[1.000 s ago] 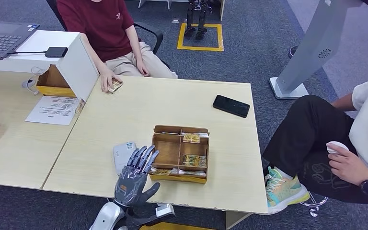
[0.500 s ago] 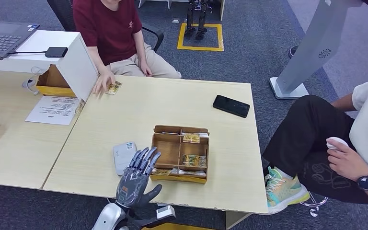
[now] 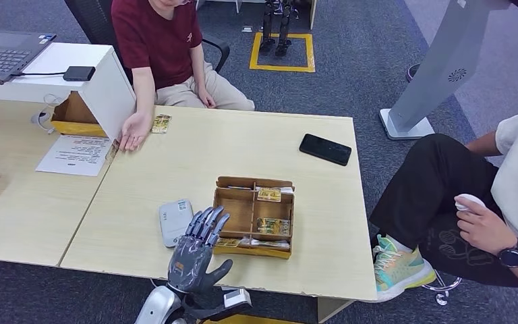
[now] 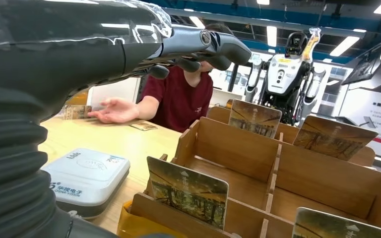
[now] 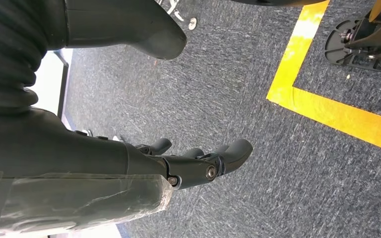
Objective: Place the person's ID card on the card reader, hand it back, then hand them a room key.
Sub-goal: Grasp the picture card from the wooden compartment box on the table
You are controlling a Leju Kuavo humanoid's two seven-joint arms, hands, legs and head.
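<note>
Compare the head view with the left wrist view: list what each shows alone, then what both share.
Head view alone: the black phone, the laptop, the printed sheet and a seated person in black trousers.
Left wrist view alone: the upper body of a humanoid robot standing behind.
Both: the left hand, the card reader, the wooden card box and the person's open palm.

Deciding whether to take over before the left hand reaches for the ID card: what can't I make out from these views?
- Card by the person's open hand: too small in the head view to read its face.
- Card reader: its near end is covered by the left hand in the head view; label text readable only in the left wrist view.
- Card box: cut off at the left wrist view's edges.
- Right hand: hangs over carpet, fingers partly hidden behind its cover.
</note>
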